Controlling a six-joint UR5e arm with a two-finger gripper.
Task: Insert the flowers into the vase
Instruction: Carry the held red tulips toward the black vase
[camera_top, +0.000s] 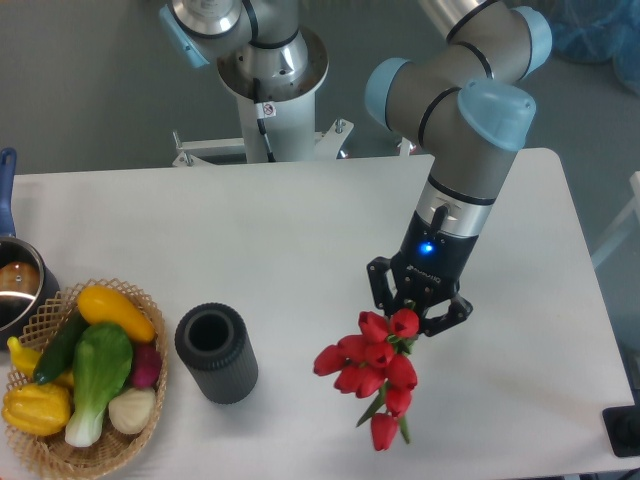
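Observation:
A bunch of red tulip flowers (370, 375) with green stems hangs above the table at centre right, buds pointing down and toward the front. My gripper (415, 312) is shut on the stems just above the buds. The vase (216, 352), a dark grey ribbed cylinder with an open round mouth, stands upright on the table at front left, well to the left of the flowers and apart from them.
A wicker basket (40, 455) with yellow, green and purple vegetables sits at the front left corner beside the vase. A metal pot (17, 287) with a blue handle is at the left edge. A second robot base (268, 75) stands behind the table.

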